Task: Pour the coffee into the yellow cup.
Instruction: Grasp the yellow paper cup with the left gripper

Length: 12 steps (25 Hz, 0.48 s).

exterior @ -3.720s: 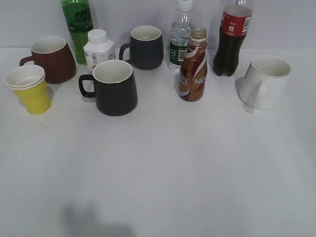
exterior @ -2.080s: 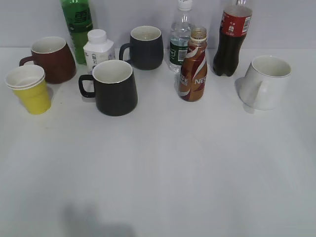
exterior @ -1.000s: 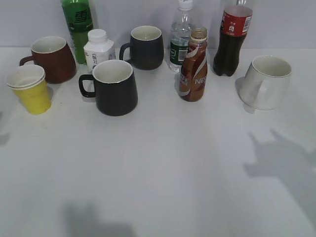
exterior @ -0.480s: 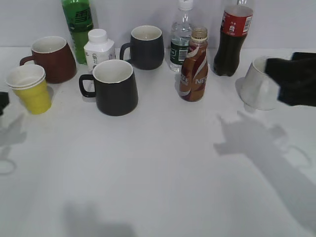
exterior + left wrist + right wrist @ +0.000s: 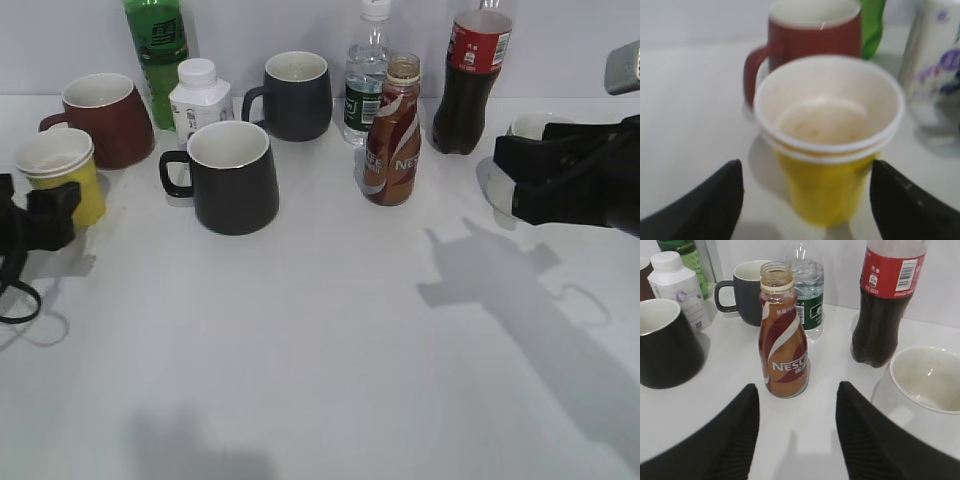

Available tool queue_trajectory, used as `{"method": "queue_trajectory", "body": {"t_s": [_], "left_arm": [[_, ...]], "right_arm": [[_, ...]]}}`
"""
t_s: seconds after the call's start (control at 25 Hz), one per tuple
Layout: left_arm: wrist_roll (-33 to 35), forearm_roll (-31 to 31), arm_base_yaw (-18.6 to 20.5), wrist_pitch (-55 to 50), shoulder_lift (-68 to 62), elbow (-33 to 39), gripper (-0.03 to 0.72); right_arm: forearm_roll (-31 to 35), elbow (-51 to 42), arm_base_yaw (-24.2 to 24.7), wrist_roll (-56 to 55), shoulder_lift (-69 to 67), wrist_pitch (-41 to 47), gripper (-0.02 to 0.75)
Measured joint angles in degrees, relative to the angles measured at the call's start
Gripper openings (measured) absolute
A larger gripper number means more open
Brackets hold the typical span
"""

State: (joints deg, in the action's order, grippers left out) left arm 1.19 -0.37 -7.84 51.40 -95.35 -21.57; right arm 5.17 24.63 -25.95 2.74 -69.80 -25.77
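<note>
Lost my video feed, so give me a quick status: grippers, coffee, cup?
Left gripper open, just short of the yellow cup, not touching. Right gripper open, short of the coffee, uncapped, upright. White mug close beside right gripper.

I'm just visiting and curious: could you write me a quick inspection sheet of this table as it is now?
Surface: white table, arm shadows.
Job's things: coffee bottle uncapped, upright; yellow cup upright, no liquid inside.
Clutter: brown-red mug, two dark mugs, white mug, cola bottle, water bottle, green bottle, white bottle.
Grippers: left gripper open just short of cup, not touching; right gripper open facing coffee.
Cables: loop by left arm.
Surroundings: plain wall.
</note>
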Motion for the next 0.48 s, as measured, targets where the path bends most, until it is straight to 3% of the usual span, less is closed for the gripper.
{"method": "queue_trajectory", "body": {"t_s": [0.48], "left_arm": [[0.00, 1.67, 0.00, 10.55, -15.30, -7.06, 0.602]], "right_arm": [[0.00, 0.00, 0.00, -0.72, -6.55, -6.10, 0.375]]}}
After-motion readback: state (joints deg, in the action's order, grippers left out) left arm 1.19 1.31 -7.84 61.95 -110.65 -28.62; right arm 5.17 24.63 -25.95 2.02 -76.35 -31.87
